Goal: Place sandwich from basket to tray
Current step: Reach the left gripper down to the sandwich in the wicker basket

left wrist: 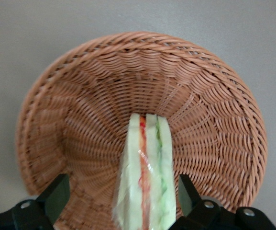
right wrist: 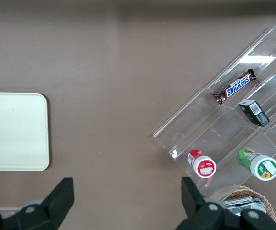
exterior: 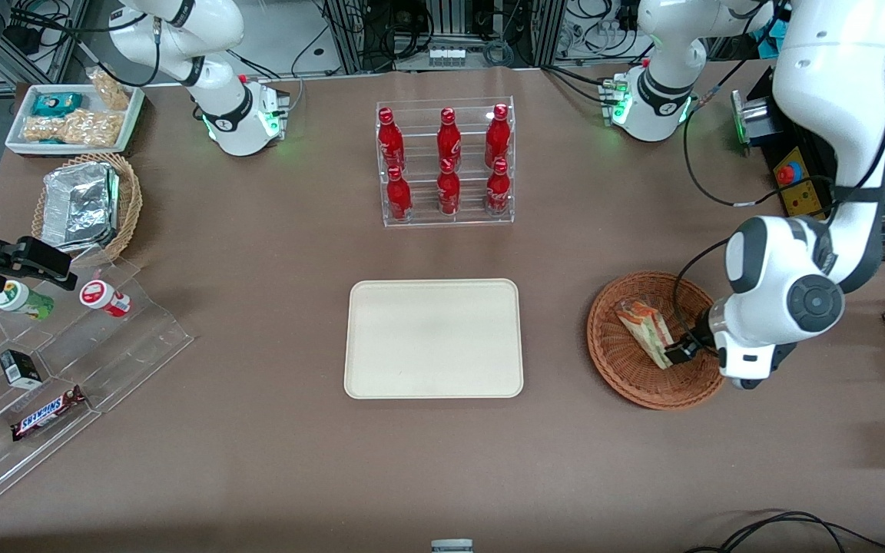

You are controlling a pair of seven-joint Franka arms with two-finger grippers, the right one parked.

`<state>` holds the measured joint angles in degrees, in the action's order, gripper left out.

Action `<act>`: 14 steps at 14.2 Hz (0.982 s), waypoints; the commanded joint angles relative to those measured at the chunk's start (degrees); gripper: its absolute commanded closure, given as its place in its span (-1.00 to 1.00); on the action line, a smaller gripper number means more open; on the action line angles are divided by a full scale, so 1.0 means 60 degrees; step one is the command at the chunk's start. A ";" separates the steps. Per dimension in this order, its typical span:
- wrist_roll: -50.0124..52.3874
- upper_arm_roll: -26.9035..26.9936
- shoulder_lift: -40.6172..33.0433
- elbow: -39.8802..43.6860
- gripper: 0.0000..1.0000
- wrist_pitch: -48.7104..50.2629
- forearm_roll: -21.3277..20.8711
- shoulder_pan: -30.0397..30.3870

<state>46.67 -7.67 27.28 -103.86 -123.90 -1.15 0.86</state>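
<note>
The sandwich (exterior: 642, 326), a wrapped wedge of white bread with red and green filling, stands on edge in the reddish-brown wicker basket (exterior: 604, 349) toward the working arm's end of the table. My left gripper (exterior: 677, 352) is above the basket at the sandwich's nearer end. In the left wrist view the gripper (left wrist: 122, 196) is open above the sandwich (left wrist: 145, 177). One finger (left wrist: 186, 191) is still above the wrap, the other finger (left wrist: 56, 195) stands well apart over the basket (left wrist: 214, 110) weave. The cream tray (exterior: 433, 338) lies bare at mid-table.
A clear rack of red bottles (exterior: 446, 163) stands farther from the camera than the tray. Toward the parked arm's end are a stepped acrylic stand (exterior: 66, 369) with snacks, a tan basket holding a foil container (exterior: 81, 206), and a white tray of snack packets (exterior: 74, 117).
</note>
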 commanded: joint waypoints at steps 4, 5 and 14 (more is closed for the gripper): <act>0.0381 0.0048 0.0111 -0.1042 -1.00 -0.1118 0.0090 -0.0260; 0.0381 0.0048 0.0068 -0.1364 -1.00 -0.1307 0.0075 -0.0274; 0.2213 0.0033 -0.0254 -0.1148 0.77 -0.1179 0.0075 -0.0933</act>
<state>59.00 -7.86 27.93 -111.30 -132.15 -1.06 -4.53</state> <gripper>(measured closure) 0.546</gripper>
